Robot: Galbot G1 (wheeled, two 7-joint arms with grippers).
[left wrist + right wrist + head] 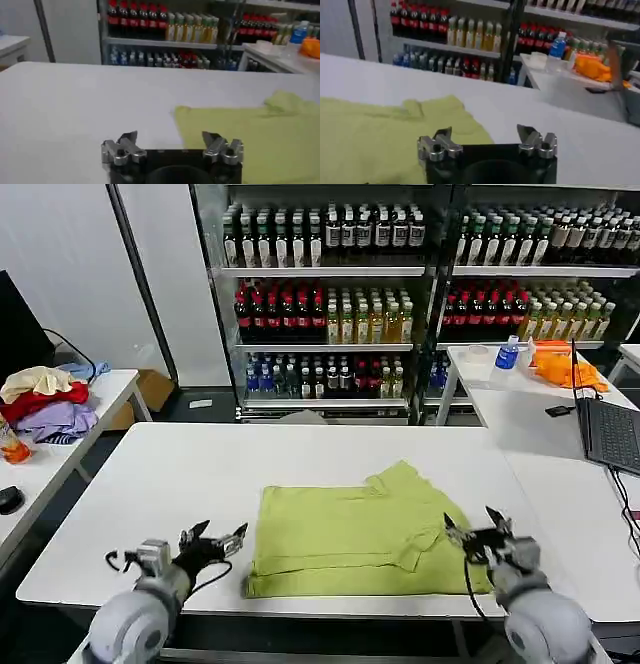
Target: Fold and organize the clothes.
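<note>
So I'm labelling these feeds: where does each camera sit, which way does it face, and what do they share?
Head view: on the head, looking forward and down at the table, T-shirt, left tool and right tool.
Left wrist view: on the left wrist, facing the shelves; open left tool beside the shirt's edge.
Right wrist view: on the right wrist, facing the shelves; open right tool above the shirt's edge.
Shared: shirt, shelves.

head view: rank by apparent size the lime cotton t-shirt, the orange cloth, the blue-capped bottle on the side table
1. Lime cotton T-shirt, by far the largest.
2. Orange cloth.
3. Blue-capped bottle, smallest.
The last two sit farther from the camera, so they look smaller.
</note>
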